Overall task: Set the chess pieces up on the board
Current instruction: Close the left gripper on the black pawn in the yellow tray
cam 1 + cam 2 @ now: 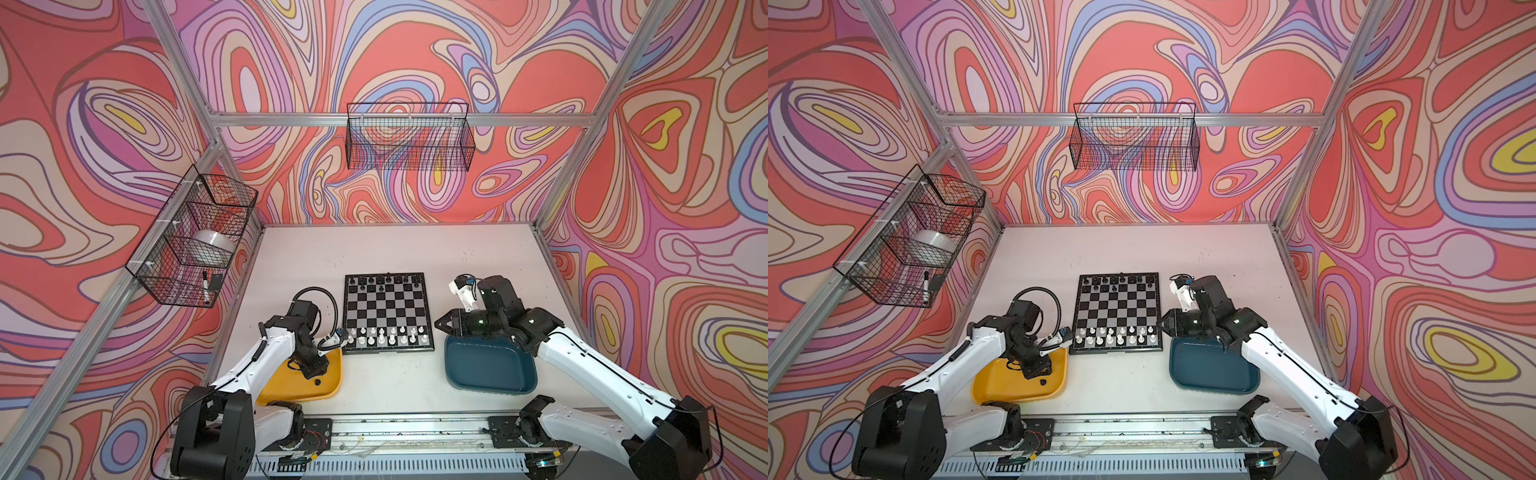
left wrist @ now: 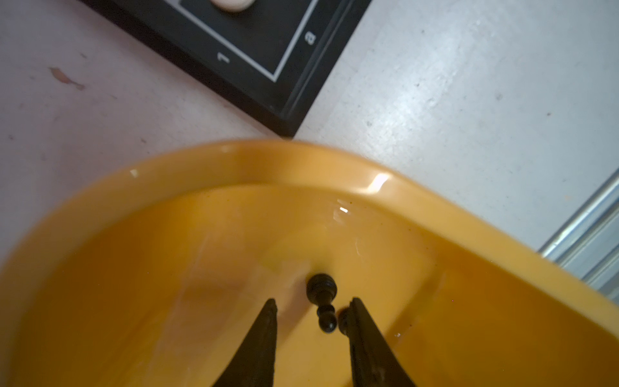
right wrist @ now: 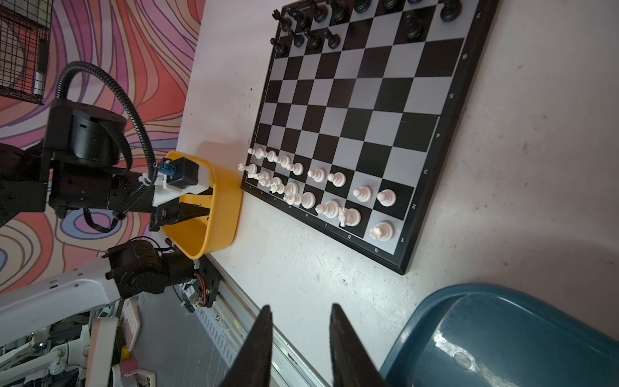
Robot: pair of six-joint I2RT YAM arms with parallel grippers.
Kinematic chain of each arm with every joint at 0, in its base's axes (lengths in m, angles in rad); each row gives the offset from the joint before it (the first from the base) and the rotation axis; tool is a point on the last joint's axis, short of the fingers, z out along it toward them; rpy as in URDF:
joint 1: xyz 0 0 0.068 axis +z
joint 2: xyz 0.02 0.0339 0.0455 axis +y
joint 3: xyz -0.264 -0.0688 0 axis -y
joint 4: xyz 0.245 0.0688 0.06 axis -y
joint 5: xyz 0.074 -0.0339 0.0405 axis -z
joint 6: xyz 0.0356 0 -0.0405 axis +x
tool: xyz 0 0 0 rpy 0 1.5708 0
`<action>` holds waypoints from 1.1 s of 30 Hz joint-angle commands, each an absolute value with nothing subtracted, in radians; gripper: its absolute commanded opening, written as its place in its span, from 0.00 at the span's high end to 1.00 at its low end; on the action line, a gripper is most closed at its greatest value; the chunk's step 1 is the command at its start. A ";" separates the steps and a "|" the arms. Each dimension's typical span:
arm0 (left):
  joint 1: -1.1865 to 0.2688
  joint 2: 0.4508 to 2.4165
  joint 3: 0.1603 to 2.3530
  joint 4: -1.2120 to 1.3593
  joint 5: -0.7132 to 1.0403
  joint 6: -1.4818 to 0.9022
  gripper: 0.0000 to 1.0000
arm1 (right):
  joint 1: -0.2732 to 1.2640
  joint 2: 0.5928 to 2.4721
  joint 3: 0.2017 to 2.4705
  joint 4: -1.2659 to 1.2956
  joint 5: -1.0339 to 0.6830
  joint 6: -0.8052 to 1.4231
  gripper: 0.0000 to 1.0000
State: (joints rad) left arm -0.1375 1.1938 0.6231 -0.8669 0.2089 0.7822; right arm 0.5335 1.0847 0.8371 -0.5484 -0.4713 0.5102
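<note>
The board [image 1: 386, 309] lies mid-table. White chess pieces [image 1: 386, 336] fill its two near rows, and black chess pieces [image 1: 386, 282] stand in its two far rows with some gaps. One black pawn [image 2: 323, 301] lies on its side in the yellow tray [image 2: 234, 167], also seen in a top view [image 1: 318, 381]. My left gripper [image 2: 313, 301] is down in that tray, open, with the pawn between its fingers and close to one finger [image 2: 358, 321]. My right gripper [image 3: 300, 306] hovers open and empty over bare table, between the board's near right corner and the teal tray [image 3: 502, 335].
The teal tray [image 1: 490, 374] sits right of the board with nothing showing in it. A metal rail [image 1: 415, 432] runs along the table's front edge. Wire baskets hang on the back wall [image 1: 409, 137] and the left wall [image 1: 195, 237], above the table.
</note>
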 commanded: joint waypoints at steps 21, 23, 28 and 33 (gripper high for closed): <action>-0.151 1.205 0.588 -0.854 0.229 0.787 0.69 | 0.532 1.075 0.818 -0.544 -0.467 0.512 0.70; -0.153 1.205 0.585 -0.853 0.228 0.786 0.69 | 0.532 1.072 0.819 -0.548 -0.463 0.511 0.71; -0.156 1.204 0.586 -0.850 0.229 0.784 0.73 | 0.532 1.063 0.820 -0.554 -0.457 0.512 0.71; -0.158 1.202 0.582 -0.853 0.225 0.785 0.76 | 0.532 1.054 0.815 -0.553 -0.453 0.517 0.71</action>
